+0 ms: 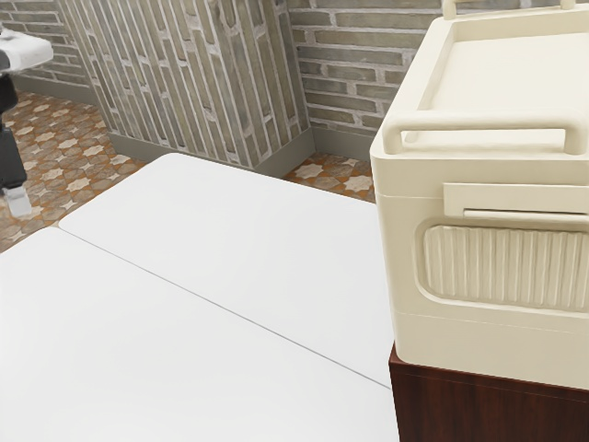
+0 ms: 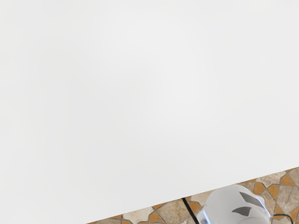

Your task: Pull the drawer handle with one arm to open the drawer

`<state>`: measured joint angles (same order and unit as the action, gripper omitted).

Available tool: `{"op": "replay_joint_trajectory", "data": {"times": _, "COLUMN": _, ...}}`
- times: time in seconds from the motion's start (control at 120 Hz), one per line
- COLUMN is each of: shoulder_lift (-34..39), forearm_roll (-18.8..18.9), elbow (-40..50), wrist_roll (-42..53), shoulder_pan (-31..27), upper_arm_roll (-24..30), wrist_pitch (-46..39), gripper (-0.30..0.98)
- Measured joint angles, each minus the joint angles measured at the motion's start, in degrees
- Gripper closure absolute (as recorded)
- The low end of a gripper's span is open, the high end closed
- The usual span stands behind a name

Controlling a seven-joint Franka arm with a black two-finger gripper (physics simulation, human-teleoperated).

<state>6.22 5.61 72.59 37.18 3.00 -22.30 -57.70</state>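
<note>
At the exterior view's left edge hangs my gripper (image 1: 12,168), partly cut off by the frame, pointing down at the left side of the white table; whether it is open or shut cannot be made out. Beside the table, at the exterior view's right, stands a cream drawer unit (image 1: 399,267). Its front carries a flat panel with a slim horizontal handle (image 1: 526,217) above a ribbed inset (image 1: 506,265). A wide gap separates the gripper from the unit, and the front shows no visible opening.
The cream unit rests on a dark brown wooden base (image 1: 479,405). A raised rail (image 1: 479,121) runs along its top edge. The white table (image 1: 212,276) spans the space between. Behind it rises a brick pillar (image 1: 184,83). In the wrist view, the robot's white base (image 2: 233,205) lies beyond the tabletop edge.
</note>
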Motion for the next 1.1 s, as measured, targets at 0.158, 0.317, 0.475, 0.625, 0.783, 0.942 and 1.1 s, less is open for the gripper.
{"op": "replay_joint_trajectory", "data": {"times": 0.158, "shoulder_lift": 0.18, "forearm_roll": 0.41, "elbow": 0.49, "wrist_roll": 15.41, "shoulder_pan": 0.63, "upper_arm_roll": -0.27, "wrist_pitch": -11.56, "gripper": 0.00}}
{"op": "replay_joint_trajectory", "data": {"times": 0.317, "shoulder_lift": -0.02, "forearm_roll": -1.07, "elbow": 0.59, "wrist_roll": 27.34, "shoulder_pan": 1.36, "upper_arm_roll": 0.23, "wrist_pitch": -16.96, "gripper": 0.00}}
{"op": "replay_joint_trajectory", "data": {"times": 0.475, "shoulder_lift": -0.14, "forearm_roll": -1.16, "elbow": 0.58, "wrist_roll": 36.58, "shoulder_pan": 1.47, "upper_arm_roll": 0.30, "wrist_pitch": -19.54, "gripper": 0.00}}
{"op": "replay_joint_trajectory", "data": {"times": 0.625, "shoulder_lift": -0.12, "forearm_roll": -0.51, "elbow": 1.43, "wrist_roll": 43.37, "shoulder_pan": 2.44, "upper_arm_roll": 0.32, "wrist_pitch": -20.73, "gripper": 0.00}}
{"op": "replay_joint_trajectory", "data": {"times": 0.783, "shoulder_lift": 1.43, "forearm_roll": 2.23, "elbow": 6.30, "wrist_roll": 48.95, "shoulder_pan": 7.28, "upper_arm_roll": 0.92, "wrist_pitch": -22.03, "gripper": 0.00}}
{"op": "replay_joint_trajectory", "data": {"times": 0.942, "shoulder_lift": 3.53, "forearm_roll": 3.07, "elbow": 15.84, "wrist_roll": 53.28, "shoulder_pan": 9.43, "upper_arm_roll": 0.87, "wrist_pitch": -26.84, "gripper": 0.00}}
{"op": "replay_joint_trajectory", "data": {"times": 1.1, "shoulder_lift": 6.05, "forearm_roll": 4.67, "elbow": 24.17, "wrist_roll": 56.64, "shoulder_pan": 14.36, "upper_arm_roll": 0.19, "wrist_pitch": -33.95, "gripper": 0.00}}
